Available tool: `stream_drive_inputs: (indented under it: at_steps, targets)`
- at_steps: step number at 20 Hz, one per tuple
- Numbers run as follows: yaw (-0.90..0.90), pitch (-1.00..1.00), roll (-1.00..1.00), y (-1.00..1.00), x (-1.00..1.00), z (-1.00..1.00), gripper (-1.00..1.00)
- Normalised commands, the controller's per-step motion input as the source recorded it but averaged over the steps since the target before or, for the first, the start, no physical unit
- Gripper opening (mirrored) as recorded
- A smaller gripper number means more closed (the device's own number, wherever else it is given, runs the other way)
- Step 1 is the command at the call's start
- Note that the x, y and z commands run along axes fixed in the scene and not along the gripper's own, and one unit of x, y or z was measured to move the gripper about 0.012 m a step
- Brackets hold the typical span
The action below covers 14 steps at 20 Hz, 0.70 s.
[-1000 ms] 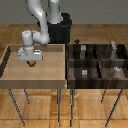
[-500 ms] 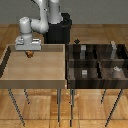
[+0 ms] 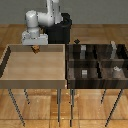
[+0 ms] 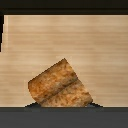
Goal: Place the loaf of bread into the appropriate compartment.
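Observation:
The loaf of bread (image 3: 36,49), a small orange-brown speckled lump, hangs under my gripper (image 3: 36,47) above the floor of the light tan tray (image 3: 20,70). The gripper is shut on it. In the wrist view the loaf of bread (image 4: 60,86) sits tilted and close to the camera, with the tan tray floor (image 4: 65,35) behind it; my fingertips show along the bottom there. The compartment (image 3: 79,78) is the near cell of the dark wood bin, on the side closest to the tray, with a small low grey cube (image 3: 85,73) in it. It lies well to the exterior view's right of the gripper.
The dark divided bin (image 3: 97,61) stands on thin legs to the exterior view's right of the tray. Tall grey blocks (image 3: 83,50) (image 3: 114,48) stand in its far cells and a pale object (image 3: 116,70) in the near right cell. The arm's black base (image 3: 61,31) rises behind.
The gripper has lifted from the tray floor with the loaf in it and now hangs higher, over the tray's floor.

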Motion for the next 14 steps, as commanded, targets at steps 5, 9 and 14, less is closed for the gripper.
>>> stream_drive_inputs:
  at_steps: [5, 9, 14]
  targets:
    - [0.00, 0.00, 0.00, 1.00, 0.00, 0.00, -1.00]
    - [0.00, 0.00, 0.00, 1.00, 0.00, 0.00, -1.00]
    - [0.00, 0.00, 0.00, 1.00, 0.00, 0.00, -1.00]
